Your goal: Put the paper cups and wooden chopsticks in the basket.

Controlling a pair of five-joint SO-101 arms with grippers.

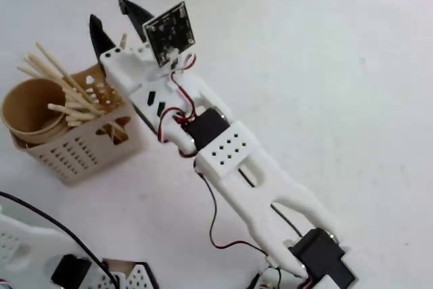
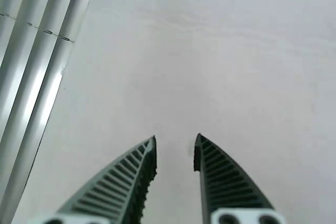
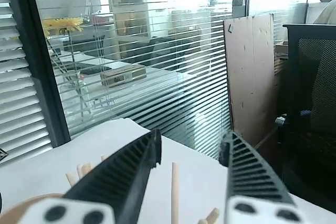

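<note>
- While the right tool [image 1: 116,21] is hovering by the basket [image 1: 78,157], its jaws are gaping.
- Paper cup [image 1: 27,109] and chopsticks [image 1: 64,82] are resting inside.
- Left tool [image 2: 176,142] is gaping over the worktop [image 2: 210,51].

Office, by the look of it. Work surface is a plain white table [image 1: 325,65], taking most of the high view from the upper right of the frame down. Past its far edge stands a glass partition hung with horizontal slatted blinds [image 3: 157,51]. Through the slats: desks [image 3: 100,61] in a further room, a flat box [image 3: 123,74] on one, yellow flowers [image 3: 59,23] on long stems. Pale shelving [image 3: 134,9] farther back, contents unclear. Brown board [image 3: 251,77] stands upright at the glass, with a black mesh-backed chair [image 3: 315,93] just beside it.
</note>
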